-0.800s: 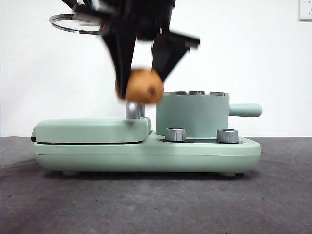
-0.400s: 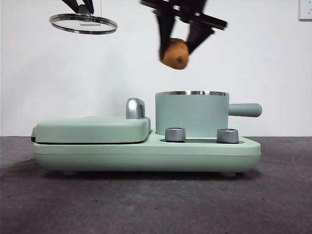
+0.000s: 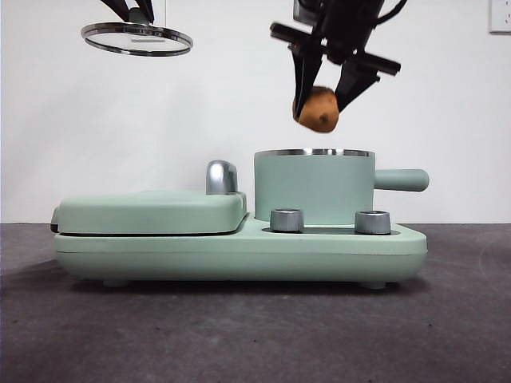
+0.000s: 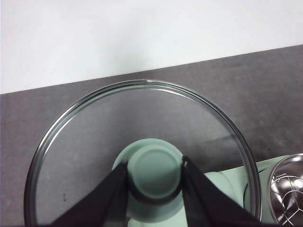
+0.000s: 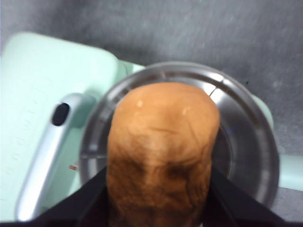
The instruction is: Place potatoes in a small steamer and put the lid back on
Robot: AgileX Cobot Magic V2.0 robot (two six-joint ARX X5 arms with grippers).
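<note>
Potato (image 3: 318, 110) above small steamer (image 3: 314, 186): firm, rough-skinned, moderately heavy; right gripper (image 3: 326, 102) clamps its midsection.
Left gripper (image 4: 154, 172) pinches the fragile glass lid (image 4: 142, 146) by its knob.

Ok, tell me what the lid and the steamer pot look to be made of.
The lid: clear glass, since the table shows through it, with a shiny steel-looking rim and a matte mint-green knob, probably plastic. The small steamer: matte mint-green outside, likely painted metal or plastic, with a bright metallic rim; in the right wrist view its inside looks like brushed steel.

Plain white wall (image 3: 447, 96); dark grey tabletop (image 3: 255, 335) beneath.
</note>
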